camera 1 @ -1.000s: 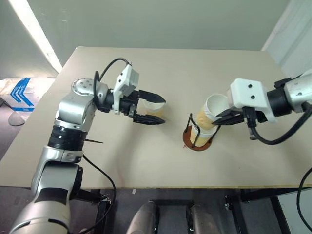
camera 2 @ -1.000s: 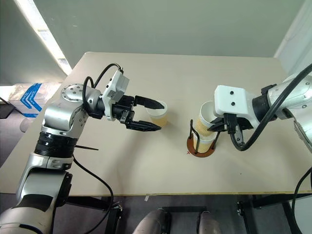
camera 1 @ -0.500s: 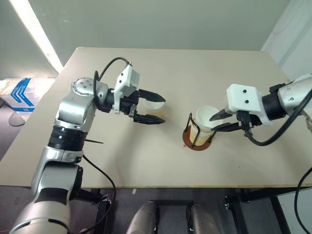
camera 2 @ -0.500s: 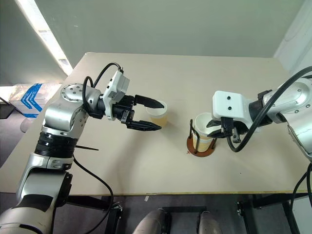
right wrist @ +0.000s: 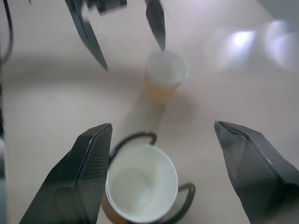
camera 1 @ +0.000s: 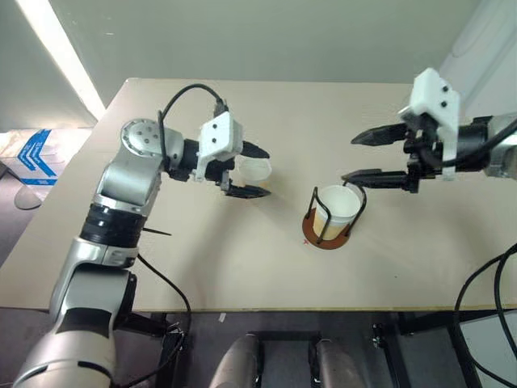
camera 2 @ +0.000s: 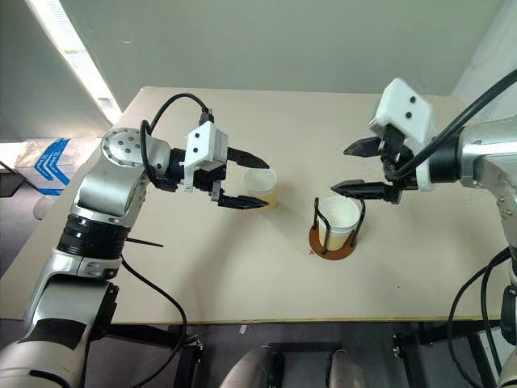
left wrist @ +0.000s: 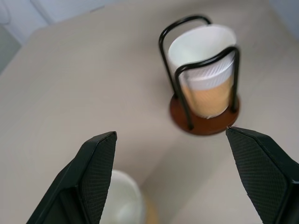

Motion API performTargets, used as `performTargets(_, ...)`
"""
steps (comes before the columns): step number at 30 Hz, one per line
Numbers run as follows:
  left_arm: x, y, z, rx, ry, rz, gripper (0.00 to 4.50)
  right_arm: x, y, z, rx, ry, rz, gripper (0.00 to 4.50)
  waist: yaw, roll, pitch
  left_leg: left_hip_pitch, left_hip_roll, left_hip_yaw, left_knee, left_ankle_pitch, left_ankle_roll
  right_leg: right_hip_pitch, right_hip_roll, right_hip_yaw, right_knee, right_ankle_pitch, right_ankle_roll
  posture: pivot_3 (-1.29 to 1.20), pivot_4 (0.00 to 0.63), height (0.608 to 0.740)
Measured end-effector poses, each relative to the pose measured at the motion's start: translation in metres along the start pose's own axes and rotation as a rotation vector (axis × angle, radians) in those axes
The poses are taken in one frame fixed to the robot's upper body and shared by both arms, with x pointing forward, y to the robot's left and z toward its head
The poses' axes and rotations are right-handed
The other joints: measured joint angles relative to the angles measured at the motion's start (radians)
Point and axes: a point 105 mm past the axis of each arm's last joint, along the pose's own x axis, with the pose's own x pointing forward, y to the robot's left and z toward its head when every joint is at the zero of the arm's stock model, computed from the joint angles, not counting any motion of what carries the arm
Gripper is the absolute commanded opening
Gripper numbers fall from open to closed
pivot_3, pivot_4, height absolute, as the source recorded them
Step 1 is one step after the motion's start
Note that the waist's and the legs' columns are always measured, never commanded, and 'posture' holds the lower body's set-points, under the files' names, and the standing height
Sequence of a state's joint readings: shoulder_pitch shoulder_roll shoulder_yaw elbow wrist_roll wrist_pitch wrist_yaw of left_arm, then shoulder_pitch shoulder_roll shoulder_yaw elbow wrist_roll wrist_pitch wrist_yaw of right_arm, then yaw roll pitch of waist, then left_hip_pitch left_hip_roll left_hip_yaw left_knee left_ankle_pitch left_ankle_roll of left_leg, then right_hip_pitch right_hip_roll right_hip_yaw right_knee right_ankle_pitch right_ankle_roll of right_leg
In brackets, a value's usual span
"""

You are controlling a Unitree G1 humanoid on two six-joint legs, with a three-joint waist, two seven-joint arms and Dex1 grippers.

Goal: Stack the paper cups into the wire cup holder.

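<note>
The wire cup holder (camera 1: 326, 235) stands on the table right of centre, and nested paper cups (camera 1: 340, 204) sit upright between its black loops. The holder (left wrist: 205, 122) and its cups (left wrist: 205, 70) show again in the left wrist view. My right gripper (camera 1: 351, 158) hangs open just above and behind the holder, with nothing between its fingers. A single paper cup (camera 1: 254, 169) stands on the table to the left. My left gripper (camera 1: 255, 171) is open, one finger on each side of this cup and apart from it. The right wrist view looks down into the nested cups (right wrist: 140, 186).
The beige table (camera 1: 242, 267) has bare room in front of and behind the cups. Its front edge runs near the bottom of the head views. A blue-and-white item (camera 1: 32, 153) lies on the floor off the table's left side.
My right gripper let go of the tilted cup, which now stands upright in the holder. It opened wide and rose. My left gripper rolled and edged forward around the single cup.
</note>
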State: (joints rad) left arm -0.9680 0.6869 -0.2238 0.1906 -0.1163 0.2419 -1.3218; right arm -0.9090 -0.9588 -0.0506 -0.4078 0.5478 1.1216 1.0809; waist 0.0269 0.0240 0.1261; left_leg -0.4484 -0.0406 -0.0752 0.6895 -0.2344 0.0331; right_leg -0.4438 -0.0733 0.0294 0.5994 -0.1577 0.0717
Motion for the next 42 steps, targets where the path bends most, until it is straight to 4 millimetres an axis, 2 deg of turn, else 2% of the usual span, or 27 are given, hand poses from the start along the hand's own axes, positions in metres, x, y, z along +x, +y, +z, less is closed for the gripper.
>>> performTargets(6,0.010,0.006,-0.019,0.177,0.229,0.063,4.11,-0.012,0.010,0.001,0.059,-0.087,0.018,3.68,0.000,0.000,0.000,0.000,0.000,0.000,-0.002,0.001,-0.001,-0.001,0.000,0.000,0.000,-0.001,-0.001,0.00,0.150,0.740)
performTargets(10,0.016,0.005,-0.024,0.241,0.289,0.061,4.11,-0.011,0.016,-0.002,0.075,-0.101,0.033,3.68,0.000,0.000,0.000,0.000,0.000,0.000,-0.006,0.002,-0.003,-0.003,0.000,0.001,0.001,-0.001,-0.001,0.00,0.150,0.740)
performTargets(16,0.034,0.006,-0.020,0.348,0.317,0.053,4.11,-0.012,0.021,-0.002,0.102,-0.110,0.055,3.68,0.000,0.000,0.000,0.000,0.000,0.000,-0.006,0.002,-0.004,-0.005,-0.001,0.000,0.004,0.000,0.001,0.00,0.150,0.740)
performTargets(21,0.032,0.015,-0.033,0.383,0.388,0.070,4.11,-0.014,0.023,-0.003,0.113,-0.099,0.055,3.68,-0.002,0.000,0.000,0.001,0.000,0.000,-0.007,0.003,-0.005,-0.006,0.000,0.000,0.007,0.000,0.001,0.00,0.150,0.740)
performTargets(26,0.030,0.019,-0.034,0.406,0.408,0.077,4.11,-0.014,0.026,-0.005,0.120,-0.090,0.061,3.68,-0.001,0.000,0.000,0.000,0.000,0.000,-0.007,0.003,-0.005,-0.007,-0.001,0.000,0.008,0.001,0.001,0.00,0.150,0.740)
performTargets(36,0.036,0.016,-0.051,0.381,0.449,0.048,4.11,-0.015,0.026,-0.004,0.118,-0.093,0.056,3.68,-0.001,0.000,0.000,-0.001,0.000,0.000,-0.007,0.003,-0.005,-0.008,-0.001,0.000,0.009,0.002,0.003,0.00,0.150,0.740)
performTargets(39,0.041,0.014,-0.059,0.372,0.456,0.035,3.53,-0.015,0.026,-0.004,0.116,-0.096,0.049,3.72,-0.001,0.000,0.000,-0.001,0.000,0.000,-0.006,0.003,-0.005,-0.008,-0.001,0.000,0.009,0.002,0.004,0.00,0.150,0.740)
performTargets(42,0.044,0.013,-0.065,0.373,0.471,0.013,2.55,-0.015,0.025,-0.005,0.119,-0.097,0.046,3.72,0.000,0.000,0.000,-0.001,0.000,0.000,-0.006,0.003,-0.005,-0.008,-0.001,0.000,0.010,0.002,0.004,0.00,0.150,0.740)
